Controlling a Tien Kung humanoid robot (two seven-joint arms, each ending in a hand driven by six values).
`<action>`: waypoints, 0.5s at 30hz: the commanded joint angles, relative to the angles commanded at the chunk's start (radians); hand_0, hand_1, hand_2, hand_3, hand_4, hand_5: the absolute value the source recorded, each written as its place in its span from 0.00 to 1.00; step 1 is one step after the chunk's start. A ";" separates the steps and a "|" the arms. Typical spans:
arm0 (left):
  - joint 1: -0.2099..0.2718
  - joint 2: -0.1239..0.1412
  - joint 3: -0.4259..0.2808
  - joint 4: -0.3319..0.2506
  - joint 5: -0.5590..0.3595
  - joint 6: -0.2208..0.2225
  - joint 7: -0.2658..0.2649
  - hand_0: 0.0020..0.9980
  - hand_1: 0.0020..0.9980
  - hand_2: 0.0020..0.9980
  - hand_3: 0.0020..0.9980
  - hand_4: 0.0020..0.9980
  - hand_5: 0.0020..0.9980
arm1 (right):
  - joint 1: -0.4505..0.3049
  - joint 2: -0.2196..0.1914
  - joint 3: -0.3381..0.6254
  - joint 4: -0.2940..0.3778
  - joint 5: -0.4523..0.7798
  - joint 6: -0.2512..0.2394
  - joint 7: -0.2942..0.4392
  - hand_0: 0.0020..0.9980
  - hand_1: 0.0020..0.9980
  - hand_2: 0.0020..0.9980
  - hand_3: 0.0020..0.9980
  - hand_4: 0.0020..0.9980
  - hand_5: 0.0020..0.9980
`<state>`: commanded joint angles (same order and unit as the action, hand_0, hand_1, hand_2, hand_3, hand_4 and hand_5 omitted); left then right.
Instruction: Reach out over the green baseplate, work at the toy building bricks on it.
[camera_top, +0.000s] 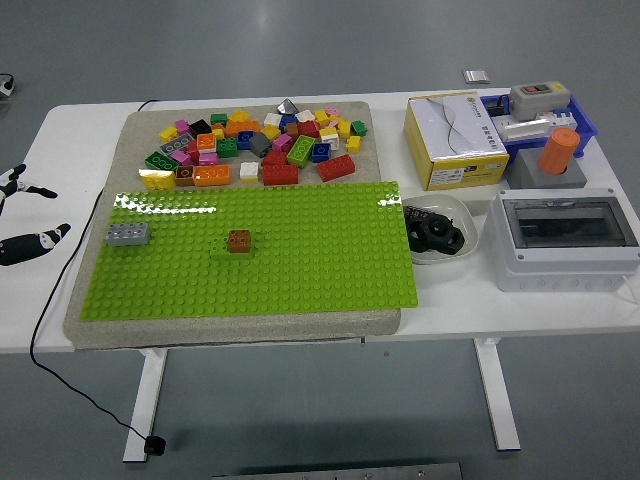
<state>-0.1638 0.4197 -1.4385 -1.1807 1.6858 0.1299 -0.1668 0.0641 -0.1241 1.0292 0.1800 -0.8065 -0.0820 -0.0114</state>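
Note:
The green baseplate (250, 262) lies on a grey mat in the middle of the table. A brown brick (239, 240) sits on a small green brick near the plate's centre. At the plate's left edge stands a grey brick (128, 234). A pile of loose coloured bricks (262, 146) covers the mat behind the plate. My left hand (24, 244) shows only at the picture's left edge, well left of the plate, fingers spread and holding nothing. No right hand shows.
A yellow box (455, 141) and a blue tray (545, 118) stand at the back right, with an orange cylinder (561, 150). A grey junction box (566, 238) and a clear bowl (437, 232) holding a black object sit right of the plate. A black cable (50, 300) runs down the left.

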 joint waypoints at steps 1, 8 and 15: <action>0.000 0.000 0.000 0.000 0.000 0.000 0.000 1.00 1.00 1.00 0.47 0.72 0.00 | 0.000 0.000 0.000 0.000 0.000 0.000 0.000 0.69 0.58 0.71 0.70 0.74 0.78; 0.000 -0.001 0.006 0.003 0.000 -0.007 -0.002 1.00 1.00 1.00 0.47 0.76 0.00 | 0.000 -0.001 0.000 0.000 0.001 0.000 0.001 0.69 0.58 0.71 0.70 0.74 0.79; 0.000 0.001 0.009 0.004 0.002 -0.006 -0.003 1.00 1.00 1.00 0.48 0.78 0.00 | 0.000 -0.001 -0.001 0.000 0.003 -0.001 0.001 0.69 0.58 0.71 0.70 0.74 0.79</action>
<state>-0.1640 0.4205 -1.4296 -1.1762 1.6881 0.1235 -0.1696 0.0643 -0.1248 1.0278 0.1800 -0.8039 -0.0825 -0.0107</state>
